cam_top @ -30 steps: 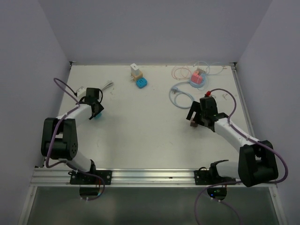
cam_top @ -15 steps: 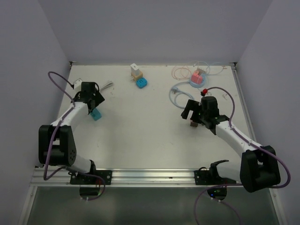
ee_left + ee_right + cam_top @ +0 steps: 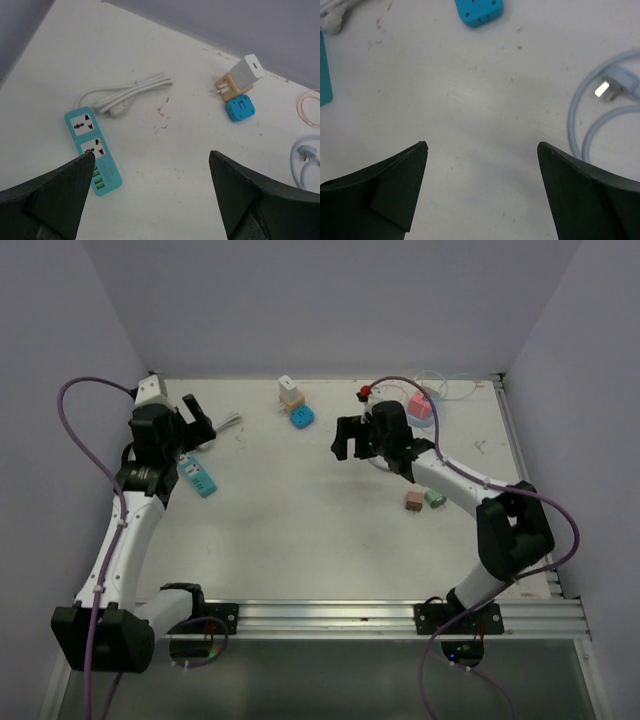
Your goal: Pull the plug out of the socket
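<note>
A white plug [image 3: 248, 71] sits in a tan socket [image 3: 227, 86] at the back centre of the table, also seen as plug [image 3: 288, 388] and socket [image 3: 292, 400] from above. A blue adapter [image 3: 240, 107] lies just in front of them. My left gripper [image 3: 194, 420] hangs open over the back left, with nothing between its fingers [image 3: 60, 195]; the plug is far ahead to its right. My right gripper [image 3: 352, 443] is open and empty above bare table, right of the blue adapter [image 3: 479, 10]. Neither gripper touches the plug.
A teal power strip [image 3: 196, 478] with a bundled white cord [image 3: 127, 92] lies at the left. A brown block [image 3: 412, 501] and a green block [image 3: 435, 498] rest centre right. A pink socket [image 3: 422, 405] with looped cables and a pale blue cable [image 3: 615, 87] lie at the back right.
My left gripper opened, let go of the teal power strip and rose toward the back left. The right gripper left the brown block on the table and swung left toward the back centre.
</note>
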`<state>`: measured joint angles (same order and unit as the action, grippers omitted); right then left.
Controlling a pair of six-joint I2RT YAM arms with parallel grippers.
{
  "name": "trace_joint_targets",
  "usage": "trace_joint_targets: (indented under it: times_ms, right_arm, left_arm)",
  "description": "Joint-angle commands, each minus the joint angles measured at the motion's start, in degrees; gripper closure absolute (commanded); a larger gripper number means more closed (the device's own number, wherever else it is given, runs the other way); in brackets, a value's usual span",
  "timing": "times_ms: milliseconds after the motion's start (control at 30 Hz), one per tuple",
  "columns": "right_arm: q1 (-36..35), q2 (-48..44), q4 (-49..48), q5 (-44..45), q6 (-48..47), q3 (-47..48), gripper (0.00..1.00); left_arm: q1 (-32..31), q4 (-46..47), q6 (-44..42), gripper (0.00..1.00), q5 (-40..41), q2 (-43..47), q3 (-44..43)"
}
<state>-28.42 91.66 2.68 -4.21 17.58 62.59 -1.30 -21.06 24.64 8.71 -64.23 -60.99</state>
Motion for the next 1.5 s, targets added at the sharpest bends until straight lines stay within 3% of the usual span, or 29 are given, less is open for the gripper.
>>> trace_joint_targets:
  times_ms: [0,167,333,533,933,1267,1400,1467]
  right_arm:
    - [-0.8,10.2,-6.1,0.2,-4.9,9.5,0.05]
    - [-1.4,27.1,-2.9,-0.4,-7.8,29.2,0.05]
    - [-2.0,42.0,4.3,0.6,-11.1,45.2,0.01]
    - [-2.1,50.1,10.0,0.3,-13.7,58.5,0.01]
    - [-2.5,56.6,10.8,-5.3,-20.0,64.7,0.01]
    - [-3.0,59.5,9.8,-3.9,-22.2,68.1,0.01]
    - [-3.0,60.0,10.2,-3.7,-23.0,69.2,0.09]
    - [-3.0,59.7,10.1,-3.4,-23.5,68.5,0.24]
  left_arm:
    - [0.1,6.4,-1.7,0.01,-3.3,7.3,9.4]
    - [-0.2,3.8,-3.3,0.00,3.5,6.0,9.1]
    - [-1.3,4.3,-3.6,0.00,4.4,6.0,9.4]
    - [-1.7,3.9,-3.7,0.00,4.1,5.3,8.8]
    - [-1.6,4.2,-3.9,0.01,3.1,4.6,9.2]
    - [-1.1,4.4,-3.8,0.01,2.3,4.4,9.5]
    - [-0.8,4.6,-3.9,0.01,2.3,4.3,9.6]
    - [-0.7,4.6,-3.9,0.01,2.0,4.3,9.6]
